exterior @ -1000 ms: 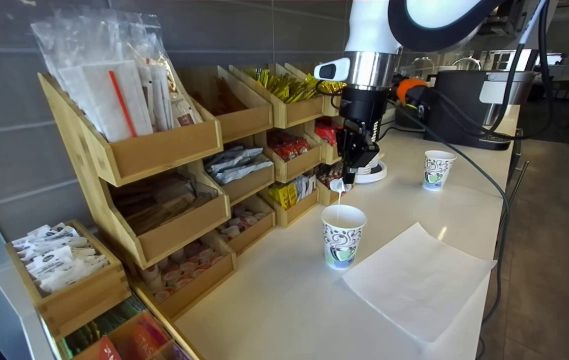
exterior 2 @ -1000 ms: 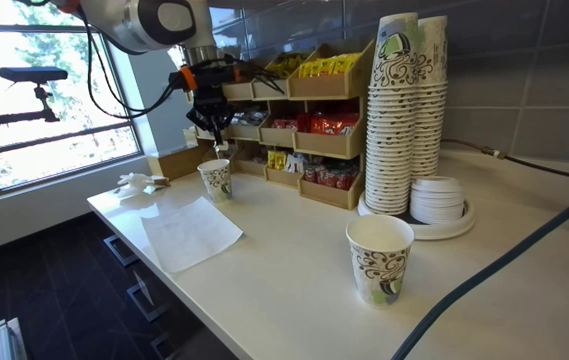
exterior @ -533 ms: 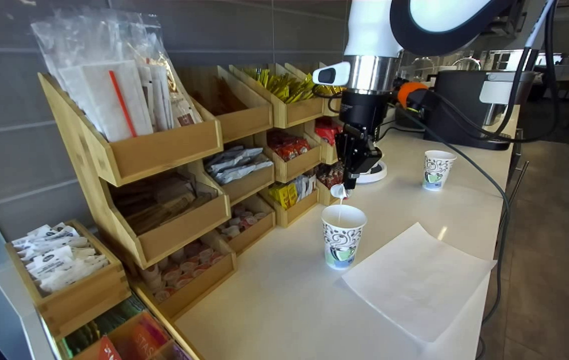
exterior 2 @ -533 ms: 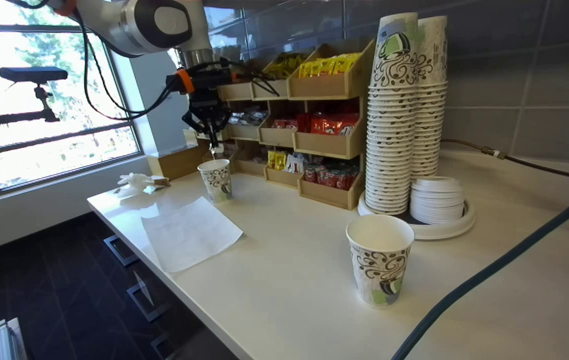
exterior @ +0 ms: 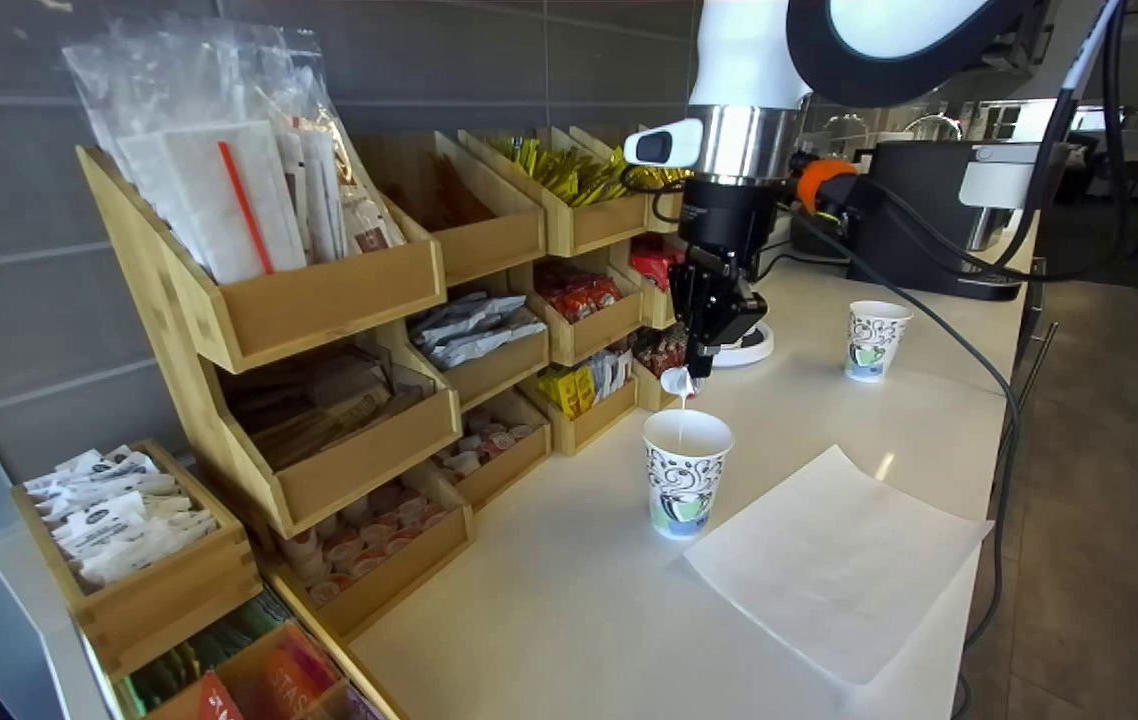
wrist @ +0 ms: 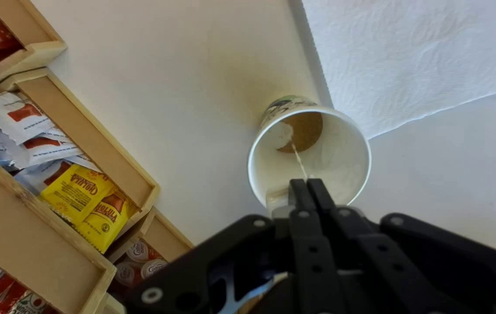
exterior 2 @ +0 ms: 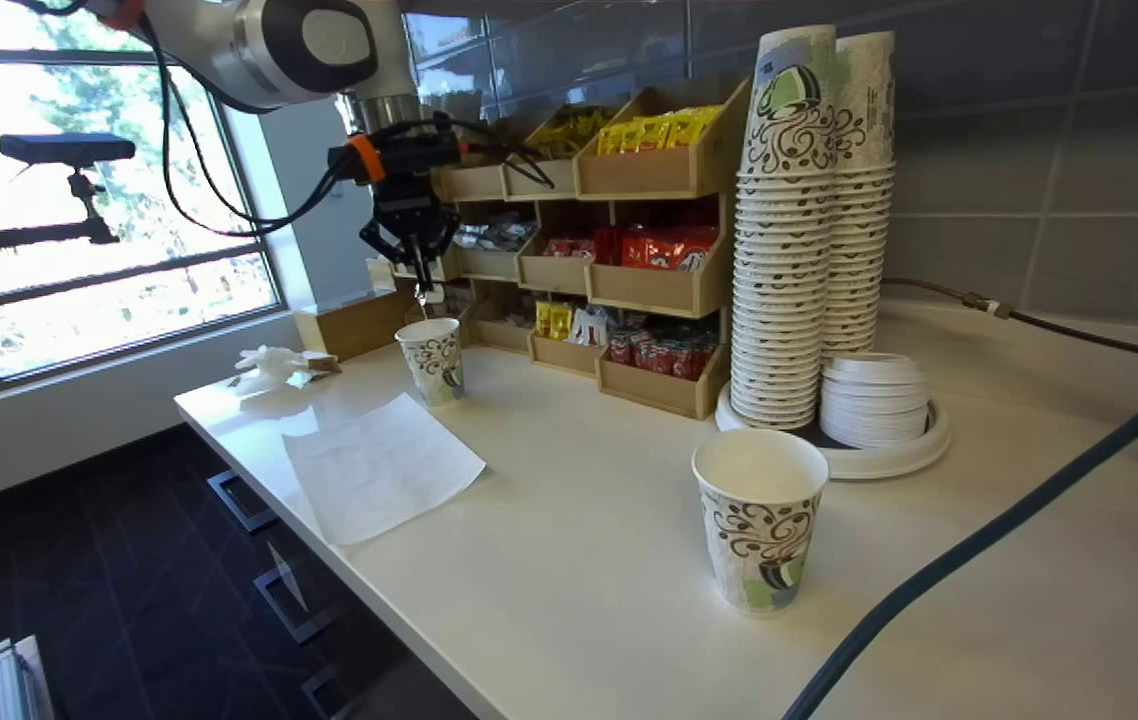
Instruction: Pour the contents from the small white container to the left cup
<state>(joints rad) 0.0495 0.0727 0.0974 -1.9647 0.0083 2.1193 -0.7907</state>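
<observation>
Dark wall tiles [exterior 2: 989,120] back our bench [exterior: 529,610]. Our gripper [wrist: 307,182] is closed almost fully, pinching the small white container [exterior: 677,381], which hangs tipped above the left cup [exterior: 686,492]. Compared with a second ago, gripper and container have shifted slightly while the cup has stayed put; a thin white stream [wrist: 299,160] drops inside its rim, so we judge the pour underway and well aimed. Just beside that cup lies a paper towel [exterior: 839,560]; well apart stands the other cup [exterior: 874,345]; wooden bins [exterior: 329,302] line the wall, and we see a window [exterior 2: 119,290] beyond.
</observation>
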